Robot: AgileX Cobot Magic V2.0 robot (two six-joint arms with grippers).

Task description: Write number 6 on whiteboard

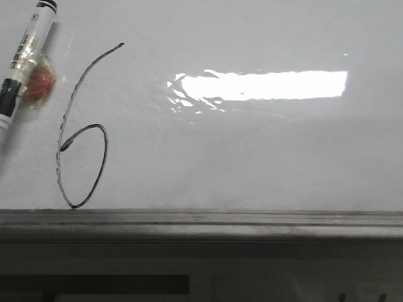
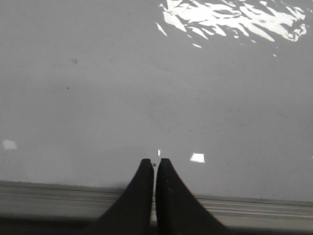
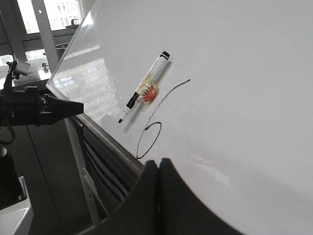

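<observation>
The number 6 (image 1: 82,135) is drawn in thin black line at the left of the glossy whiteboard (image 1: 264,151), its loop just above the grey rail. It also shows in the right wrist view (image 3: 154,122). A black-and-white marker (image 1: 25,63) with an orange blob on its side lies on the board beside the 6, also in the right wrist view (image 3: 144,88). My left gripper (image 2: 155,161) is shut and empty over the board's lower edge. My right gripper (image 3: 158,162) is shut and empty, well away from the 6.
A grey metal rail (image 1: 201,220) runs along the board's lower edge. Bright rectangular glare (image 1: 264,85) sits on the board right of the 6. In the right wrist view the left arm (image 3: 39,108) reaches toward the board's edge; a stand and windows lie behind.
</observation>
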